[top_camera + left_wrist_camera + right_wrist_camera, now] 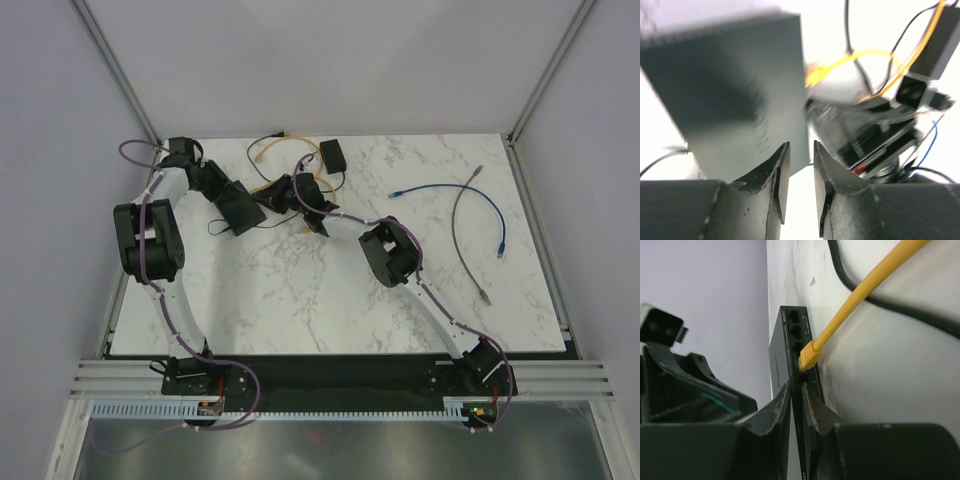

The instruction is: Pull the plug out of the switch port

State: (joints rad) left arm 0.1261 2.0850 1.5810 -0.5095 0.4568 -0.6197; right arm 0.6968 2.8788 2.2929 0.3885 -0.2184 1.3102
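Pulling the yellow plug [809, 356] out cleanly is my job here. It sits in the switch port [804, 371], one of a row along the thin edge of the black switch [778, 357]. The switch lies in the left half of the bench [300, 300].

My right end effector [797, 407] is just short of the plug. Its fingers are a thin gap apart and hold nothing, as far as I can see. I think I should slide it forward until the fingers sit on both sides of the hard plug body, not on the soft yellow cable [865, 290]. Then I should squeeze and pull straight back, in line with the port. A pull to one side could jam the plug or drag the switch along.

My left end effector [798, 182] is at the far edge of the switch, with its fingers a little apart and nothing between them. I think it should hold the switch down so it cannot slide.

Only the right wrist view shows the ports. The left wrist view shows the flat top of the switch, blurry, with no ports. The top view shows both arms meeting at the switch, the black adapter block [332, 155] just past them, and a blue cable [440, 188] and a grey cable [462, 225] well off to the right. The plug is too small to see there.
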